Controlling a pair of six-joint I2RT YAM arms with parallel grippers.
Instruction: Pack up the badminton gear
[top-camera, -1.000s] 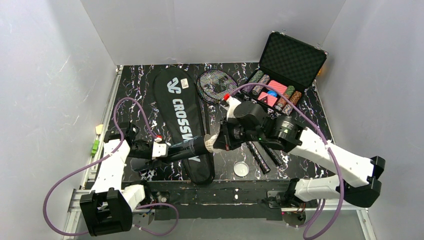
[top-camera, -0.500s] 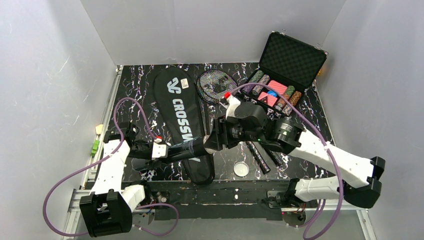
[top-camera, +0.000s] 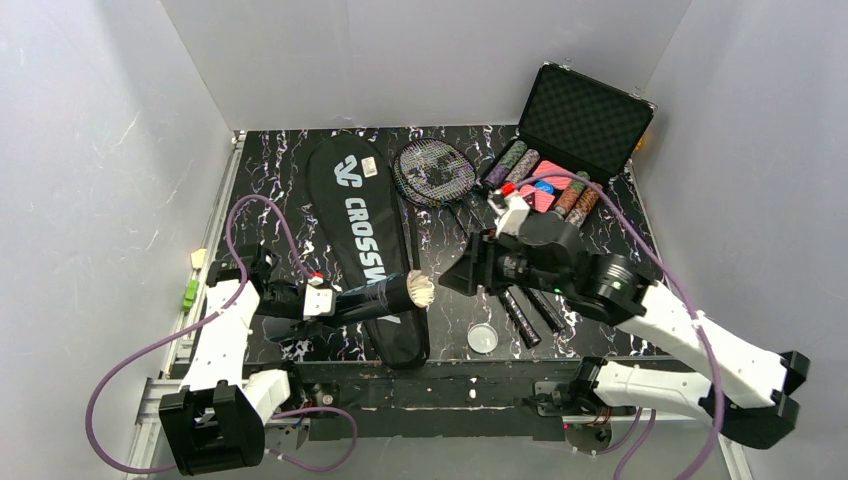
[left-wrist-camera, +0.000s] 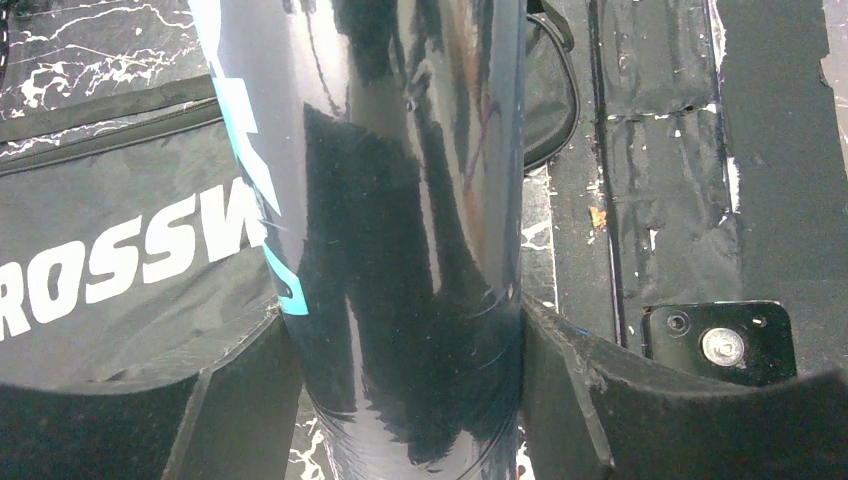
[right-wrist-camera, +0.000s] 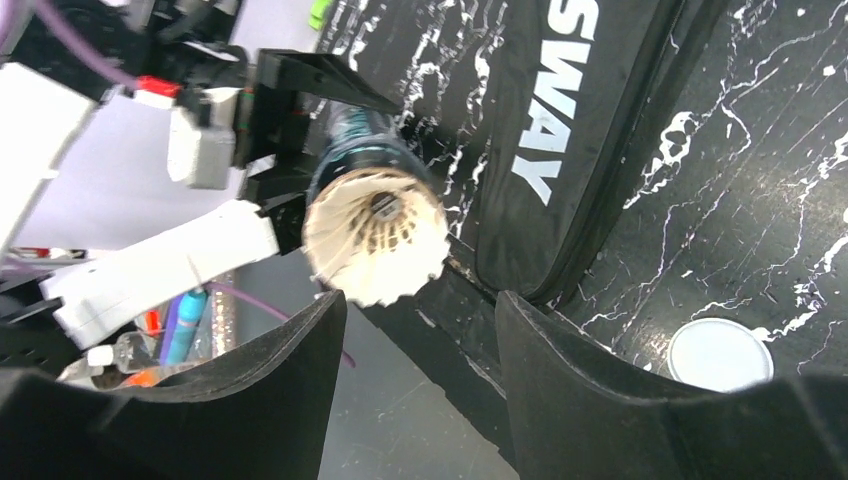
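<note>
My left gripper (top-camera: 335, 300) (left-wrist-camera: 400, 390) is shut on the glossy tube (top-camera: 370, 296) (left-wrist-camera: 400, 200), which it holds level over the lower end of the black CROSSWAY racket bag (top-camera: 355, 215) (left-wrist-camera: 110, 260). A white feather shuttlecock (top-camera: 420, 291) (right-wrist-camera: 375, 235) sticks out of the tube's (right-wrist-camera: 355, 145) right-hand mouth. Just right of it, my right gripper (top-camera: 455, 278) (right-wrist-camera: 420, 370) is open and empty, apart from the feathers. The round white lid (top-camera: 482, 338) (right-wrist-camera: 720, 355) lies near the front edge. Two dark rackets lie with heads (top-camera: 432, 170) at the back and handles (top-camera: 522, 310) under my right arm.
An open black case of coloured poker chips (top-camera: 560, 170) stands at the back right. The racket bag (right-wrist-camera: 570, 130) takes up the table's left middle. Grey walls close in three sides. The table's front edge (top-camera: 440, 368) runs just below the lid.
My right gripper has opened, let go of the shuttlecock and drawn back to the right. The shuttlecock stays in the tube's mouth. The left arm has not moved.
</note>
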